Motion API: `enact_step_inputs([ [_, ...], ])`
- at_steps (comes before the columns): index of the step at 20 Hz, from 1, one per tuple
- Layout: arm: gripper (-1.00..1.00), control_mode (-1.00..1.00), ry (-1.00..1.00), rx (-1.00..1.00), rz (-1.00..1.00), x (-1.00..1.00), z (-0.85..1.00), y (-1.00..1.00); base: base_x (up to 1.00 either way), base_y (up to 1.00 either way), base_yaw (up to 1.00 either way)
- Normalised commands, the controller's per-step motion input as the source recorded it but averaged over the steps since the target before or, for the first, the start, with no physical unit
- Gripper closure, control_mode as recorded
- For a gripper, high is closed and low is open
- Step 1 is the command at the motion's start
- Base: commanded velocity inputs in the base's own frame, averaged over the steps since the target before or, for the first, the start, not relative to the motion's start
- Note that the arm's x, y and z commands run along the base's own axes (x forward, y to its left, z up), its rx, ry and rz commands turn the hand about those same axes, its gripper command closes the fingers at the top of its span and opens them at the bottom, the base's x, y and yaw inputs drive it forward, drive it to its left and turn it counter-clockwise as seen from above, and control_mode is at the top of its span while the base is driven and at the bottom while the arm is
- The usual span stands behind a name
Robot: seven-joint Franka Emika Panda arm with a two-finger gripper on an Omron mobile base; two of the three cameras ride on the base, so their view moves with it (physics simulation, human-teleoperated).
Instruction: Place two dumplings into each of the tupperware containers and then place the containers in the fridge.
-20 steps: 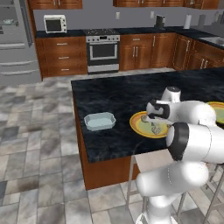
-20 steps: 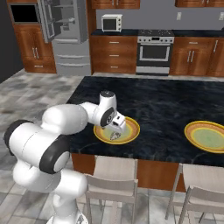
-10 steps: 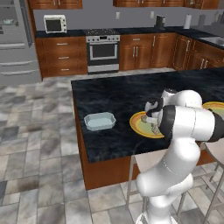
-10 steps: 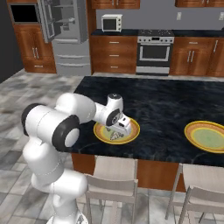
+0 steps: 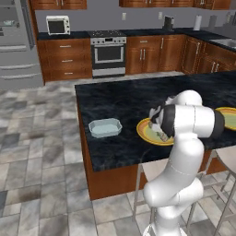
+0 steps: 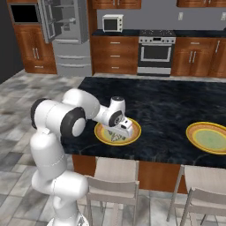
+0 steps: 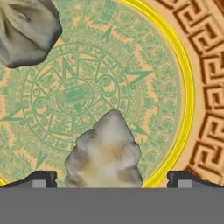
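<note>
Elbow has swung up and in vs a sec ago, hand dropped closer onto the near plate (image 6: 117, 132); base hasn't moved, scene same. Gripper (image 7: 109, 183) now sits low over the plate, fingers spread fully apart, nothing grasped yet. Fingertips (image 7: 40, 178) straddle one dumpling (image 7: 105, 153) in hand view, one tip each side, gaps both sides.

2nd dumpling (image 7: 27, 30) sits further across the same plate, apart from the first. Can't see the other two dumplings. A second plate (image 6: 207, 137) lies well off to the arm's right on the island counter (image 6: 172, 103). One tupperware container (image 5: 105, 127) is on the counter just beside the near plate, to the arm's left, looks empty. Other container I can't spot. Fridge (image 6: 65, 26) across the room, upper door looks open.

Handling, my guess: dumpling is light, soft, lumpy w/ a pinched peak, prob squashes or tears if squeezed hard. Plate looks glossy, so it may skid or roll if one tip hits first. I'd take it across the fat lower body, not the narrow top, tips low near the plate surface, centred so both pads land together. Gentle close, lift straight up, short carry to the tray.

Risk: clipping the plate rim w/ a tip, it's close on one side.
</note>
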Motion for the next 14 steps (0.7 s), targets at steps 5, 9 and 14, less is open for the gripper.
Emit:
enact_step_inputs([
  [5,-1.0,-1.0,0.04,0.0,0.01,0.06,-0.26,0.0,0.0,0.0,0.0],
  [9,-1.0,-1.0,0.11,0.0,0.0,0.0,-0.27,0.0,0.0,0.0,0.0],
  [14,1.0,-1.0,0.06,0.0,0.0,0.0,-0.28,0.01,0.0,0.0,0.0],
])
